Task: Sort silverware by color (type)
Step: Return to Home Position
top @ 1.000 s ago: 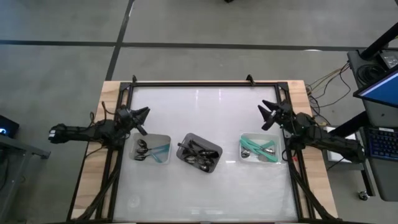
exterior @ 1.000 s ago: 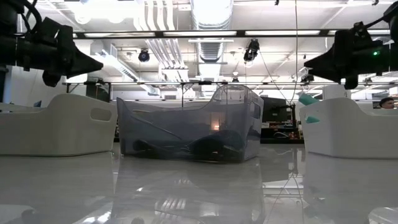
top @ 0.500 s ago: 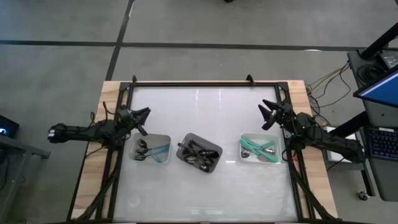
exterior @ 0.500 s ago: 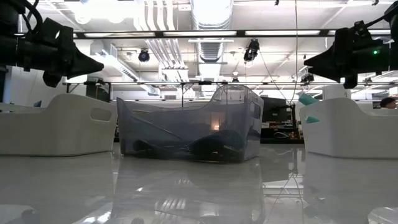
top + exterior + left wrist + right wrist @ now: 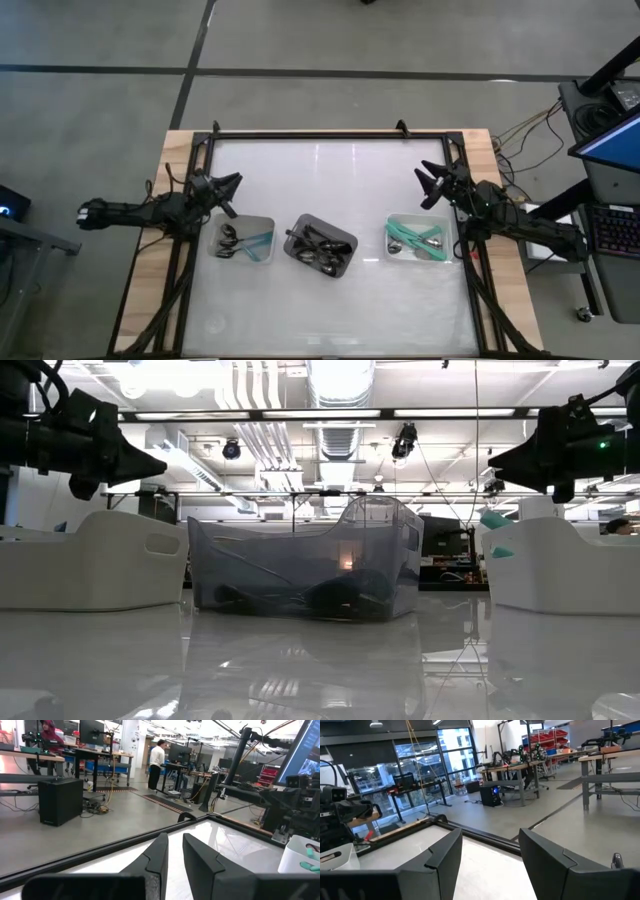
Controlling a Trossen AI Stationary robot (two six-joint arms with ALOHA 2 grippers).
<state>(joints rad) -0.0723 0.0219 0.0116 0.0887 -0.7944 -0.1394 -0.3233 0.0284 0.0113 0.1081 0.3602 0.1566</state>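
Three trays stand in a row on the white table top. The left white tray holds silver spoons with blue handles. The middle grey tray holds black spoons. The right white tray holds silver spoons with mint-green handles. My left gripper hovers just beyond the left tray's far edge, open by a narrow gap and holding nothing. My right gripper hovers beyond the right tray's far edge, about half open and holding nothing.
A black frame runs along the table's far and side edges. Bare white table top lies between the two grippers and in front of the trays. In the low view the grey tray stands between the two white ones.
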